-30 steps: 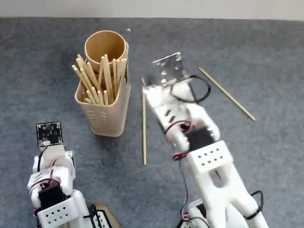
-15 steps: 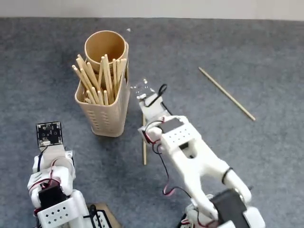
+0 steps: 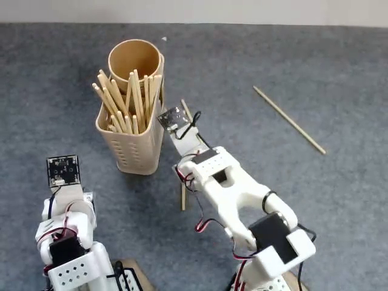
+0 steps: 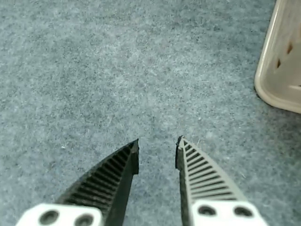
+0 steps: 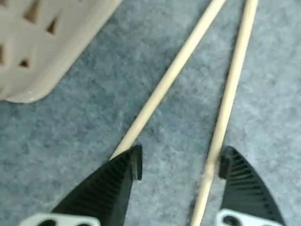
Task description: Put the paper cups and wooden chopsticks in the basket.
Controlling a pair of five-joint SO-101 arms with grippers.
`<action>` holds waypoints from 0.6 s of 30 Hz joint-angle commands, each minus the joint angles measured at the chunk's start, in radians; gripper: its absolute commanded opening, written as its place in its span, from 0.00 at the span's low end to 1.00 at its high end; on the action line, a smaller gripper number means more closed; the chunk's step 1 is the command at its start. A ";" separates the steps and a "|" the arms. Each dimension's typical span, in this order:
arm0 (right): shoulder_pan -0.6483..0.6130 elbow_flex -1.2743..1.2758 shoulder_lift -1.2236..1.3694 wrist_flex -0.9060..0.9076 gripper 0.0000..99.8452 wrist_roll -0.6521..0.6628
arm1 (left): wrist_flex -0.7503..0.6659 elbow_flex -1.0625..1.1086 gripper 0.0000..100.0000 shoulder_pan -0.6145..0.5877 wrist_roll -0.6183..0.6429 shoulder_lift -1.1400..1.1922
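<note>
end effector on the right, jaws apart over chopsticks, has neared basket.

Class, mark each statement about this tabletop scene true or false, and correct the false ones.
1. The right gripper is open over loose chopsticks. True.
2. The left gripper grips a chopstick. False: it is open over bare carpet.
3. The basket holds no chopsticks. False: a bundle of chopsticks stands in it.
4. A lone chopstick lies on the carpet, apart from the basket. True.
</note>
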 commanded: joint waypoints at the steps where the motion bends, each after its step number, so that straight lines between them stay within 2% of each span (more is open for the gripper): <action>1: -0.013 -0.021 0.005 -0.005 0.29 0.017 | 0.006 0.018 0.16 0.015 -0.015 -0.007; 8: -0.036 -0.019 -0.150 0.027 0.28 0.012 | 0.006 0.018 0.16 0.015 -0.015 -0.007; 11: -0.073 -0.016 -0.116 0.027 0.24 0.012 | 0.006 0.018 0.16 0.015 -0.015 -0.007; 15: -0.084 -0.025 -0.051 0.025 0.24 0.009 | 0.006 0.018 0.16 0.015 -0.015 -0.007; 18: -0.084 -0.025 -0.051 0.025 0.24 -0.044 | 0.006 0.018 0.16 0.015 -0.015 -0.007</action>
